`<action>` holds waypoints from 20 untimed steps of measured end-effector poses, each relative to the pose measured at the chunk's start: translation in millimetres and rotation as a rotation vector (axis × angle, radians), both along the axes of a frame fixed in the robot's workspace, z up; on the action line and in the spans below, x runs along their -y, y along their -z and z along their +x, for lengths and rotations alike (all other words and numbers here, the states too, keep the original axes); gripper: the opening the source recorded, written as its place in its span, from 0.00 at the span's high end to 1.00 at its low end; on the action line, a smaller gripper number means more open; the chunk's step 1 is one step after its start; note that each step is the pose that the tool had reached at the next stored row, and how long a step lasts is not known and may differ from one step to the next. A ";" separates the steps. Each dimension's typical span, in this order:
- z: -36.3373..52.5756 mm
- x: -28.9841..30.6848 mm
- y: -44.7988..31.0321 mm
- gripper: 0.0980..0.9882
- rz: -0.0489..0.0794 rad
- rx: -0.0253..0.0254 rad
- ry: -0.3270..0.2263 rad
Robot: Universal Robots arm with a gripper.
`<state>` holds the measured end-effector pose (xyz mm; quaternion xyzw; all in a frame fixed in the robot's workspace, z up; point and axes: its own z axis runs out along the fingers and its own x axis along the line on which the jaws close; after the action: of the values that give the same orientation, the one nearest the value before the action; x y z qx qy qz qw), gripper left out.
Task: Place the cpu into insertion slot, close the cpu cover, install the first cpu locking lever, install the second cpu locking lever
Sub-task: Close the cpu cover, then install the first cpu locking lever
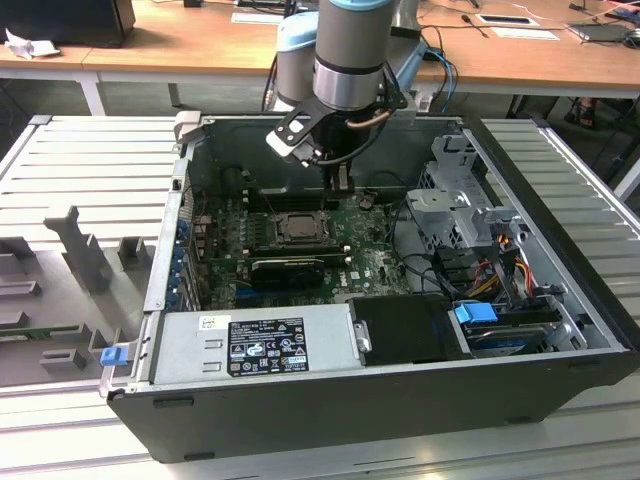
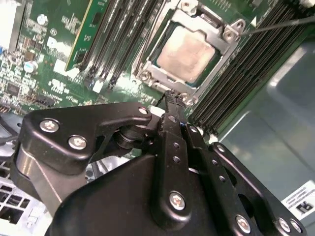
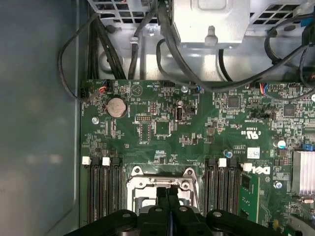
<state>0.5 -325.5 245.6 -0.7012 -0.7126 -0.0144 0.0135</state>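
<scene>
From the exterior view I have the arm reaching down into the open computer case (image 1: 300,400), which sits on the ribbed grey tabletop (image 1: 90,160). The gripper (image 1: 340,180) hangs low over the green board, just at the far edge of the insertion slot (image 1: 298,228).

In the second wrist view the cpu (image 2: 189,53) lies flat in the slot, pale metal face up. The cpu cover (image 2: 162,78) is down around it, so the chip shows through the cover's window. The gripper (image 2: 170,96) has its fingers pressed together with nothing that I can see between them, and its tip sits right at the cover's near edge (touching or just above, I can't tell which). A thin dark rod (image 2: 280,23) runs away from one corner of the cover; I can't tell whether it is latched.

Long black memory slots (image 2: 123,34) flank the socket on both sides. In the first wrist view the closed fingertips (image 3: 165,192) meet over the cover's edge, with a round coin battery (image 3: 116,105) well apart on the board.
</scene>
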 end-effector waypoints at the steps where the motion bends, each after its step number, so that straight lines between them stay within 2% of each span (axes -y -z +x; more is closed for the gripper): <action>1: -5.7 0.0 5.9 0.99 0.001 0.0000 -0.009; 3: -8.7 0.0 10.0 0.99 0.002 0.0001 -0.022; 5: -15.3 0.1 11.9 0.99 0.002 -0.0001 -0.028; 6: -23.1 0.1 12.5 0.99 0.002 0.0000 -0.028; 9: -34.2 0.0 12.8 0.99 0.002 0.0001 -0.028; 17: -37.4 0.1 12.5 0.99 0.002 0.0000 -0.029; 20: -37.5 0.0 8.5 0.99 0.002 0.0000 -0.028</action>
<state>-37.0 -325.5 237.1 -0.6910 -0.7225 -0.0148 0.0144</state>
